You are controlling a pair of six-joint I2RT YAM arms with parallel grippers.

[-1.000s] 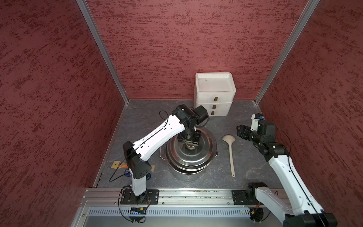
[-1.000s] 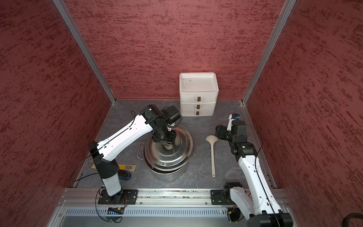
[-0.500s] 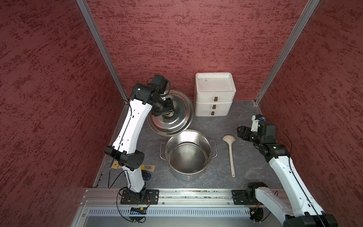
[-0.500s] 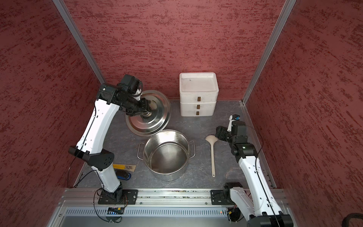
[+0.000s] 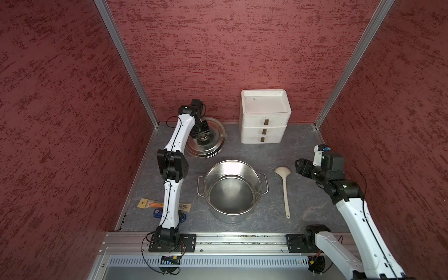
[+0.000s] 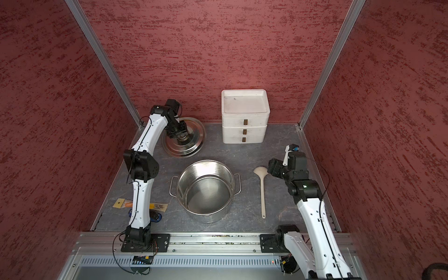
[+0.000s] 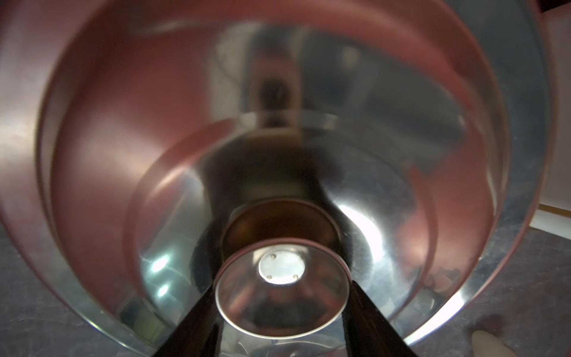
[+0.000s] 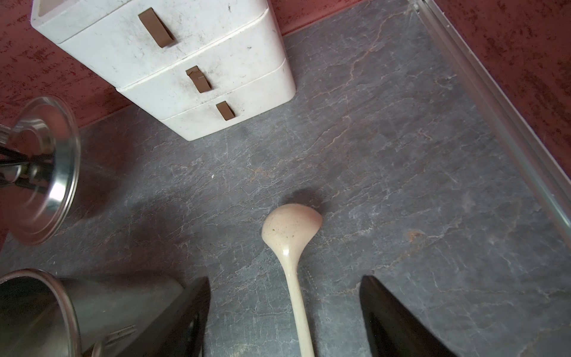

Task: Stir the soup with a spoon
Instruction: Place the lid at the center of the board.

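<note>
Grey marbled tabletop (image 5: 308, 201), red walls all round. Far left, the steel lid (image 5: 213, 148) is held tilted, its knob clamped by the left gripper (image 5: 201, 135). At centre the steel pot (image 5: 231, 217) is uncovered. Just right of it the spoon (image 5: 285, 194) is laid flat, untouched, with the right gripper (image 5: 300, 167) spread wide beside its bowl.

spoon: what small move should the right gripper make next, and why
Probably lower the right gripper onto the spoon handle, ready to close. In the right wrist view its open jaws straddle the handle from above. The spoon lies flat beside the pot, which is uncovered, with the left gripper holding the lid off to the side.
</note>
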